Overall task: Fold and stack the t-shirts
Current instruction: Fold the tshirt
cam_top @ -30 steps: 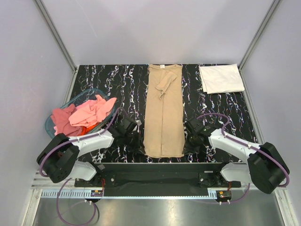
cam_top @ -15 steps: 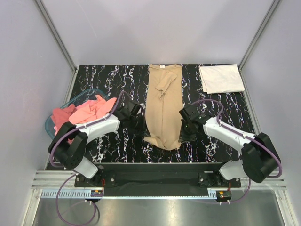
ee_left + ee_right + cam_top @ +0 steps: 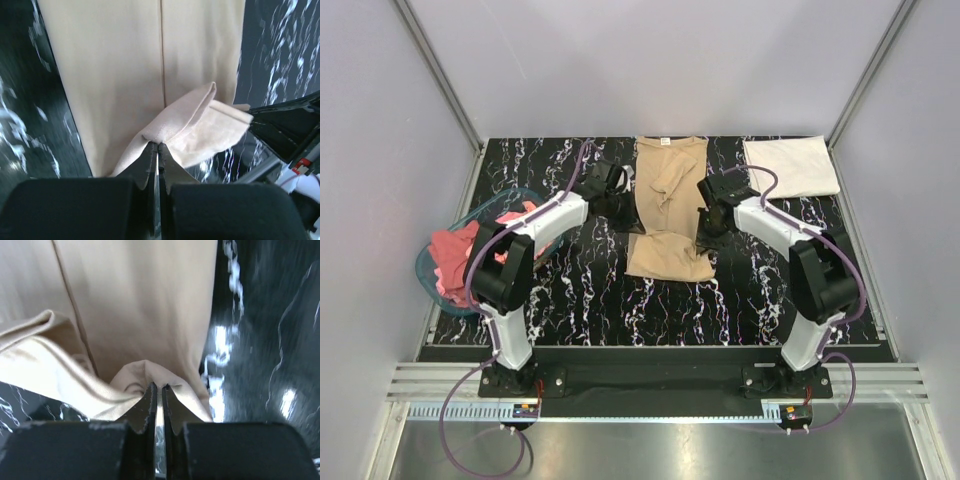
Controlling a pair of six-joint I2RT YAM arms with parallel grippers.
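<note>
The tan t-shirt (image 3: 667, 200) lies as a long narrow strip down the middle of the table, its lower end folded up over itself. My left gripper (image 3: 620, 205) is shut on the shirt's hem at its left edge, and in the left wrist view (image 3: 156, 145) the tan cloth is pinched between the pads. My right gripper (image 3: 705, 215) is shut on the hem at the right edge, and the right wrist view (image 3: 156, 386) shows the cloth pinched. A folded white t-shirt (image 3: 790, 166) lies at the back right. Pink and red t-shirts (image 3: 480, 245) fill the basket.
A translucent blue basket (image 3: 432, 283) stands at the left edge of the black marbled table (image 3: 620, 310). Grey walls enclose the table on three sides.
Both grippers have carried the tan shirt's bottom hem from the near edge toward the back, folding the lower part up over the strip.
</note>
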